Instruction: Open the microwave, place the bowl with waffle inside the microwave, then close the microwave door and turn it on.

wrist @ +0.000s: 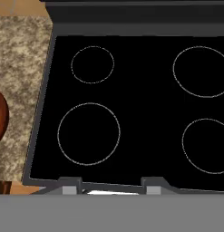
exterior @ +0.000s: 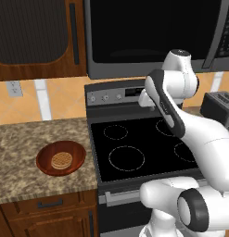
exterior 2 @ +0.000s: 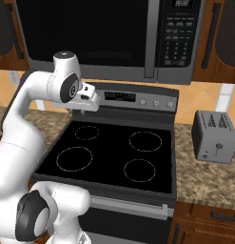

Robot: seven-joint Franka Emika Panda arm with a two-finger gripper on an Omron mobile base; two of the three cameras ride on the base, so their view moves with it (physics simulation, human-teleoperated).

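The stove (exterior: 143, 148) serves as the landmark here, its black glass top marked with four thin burner rings. Nearest the base, the white arm rises in front of the stove's front edge and folds back over the cooktop, with the hand poised above the burners and pointing down at them. In the hand view the gripper (wrist: 112, 189) shows two grey finger tips (wrist: 70, 186) standing apart with only the stove's front lip between them, so the hand is released and grasps nothing. To the left of the stove, on the speckled granite counter (exterior: 18, 152), sits the bowl (exterior: 60, 158), upright, just beside the cooktop's left edge; the waffle (exterior: 61, 159) lies flat in its middle. To the right of the stove a small grey toaster (exterior 2: 215, 137) stands on the counter. Behind the burners runs the stove's grey control panel (exterior 2: 138, 98) with its knobs. Farthest back, mounted directly above the stove, is the microwave (exterior 2: 109, 38), with the microwave door (exterior 2: 85, 33) closed flush and its button panel (exterior 2: 178, 35) at the right edge.
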